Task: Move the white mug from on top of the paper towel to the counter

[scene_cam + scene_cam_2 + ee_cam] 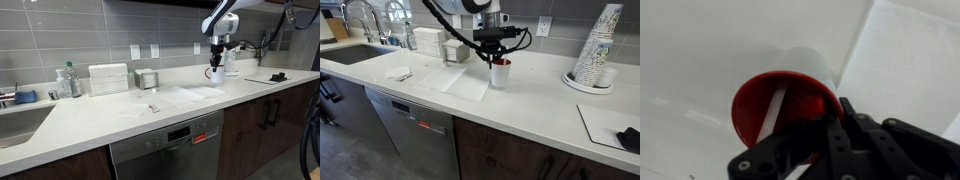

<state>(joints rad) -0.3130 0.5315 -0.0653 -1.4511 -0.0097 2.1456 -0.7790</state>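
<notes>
Where gripper (500,62) clamps, mug (500,76) seems glossy.

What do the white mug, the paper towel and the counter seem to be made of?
Probably: the white mug, glazed ceramic, with a glossy red inside; the paper towel, thin matte paper, lying flat; the counter, smooth white stone or composite with a faint sheen; which, I cannot tell.

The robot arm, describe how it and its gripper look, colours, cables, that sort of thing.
The arm has rounded white links with dark joints. Black cables loop loosely beside it. The gripper is black; the wrist view shows angular finger links with small round screws. No markings are legible.
</notes>
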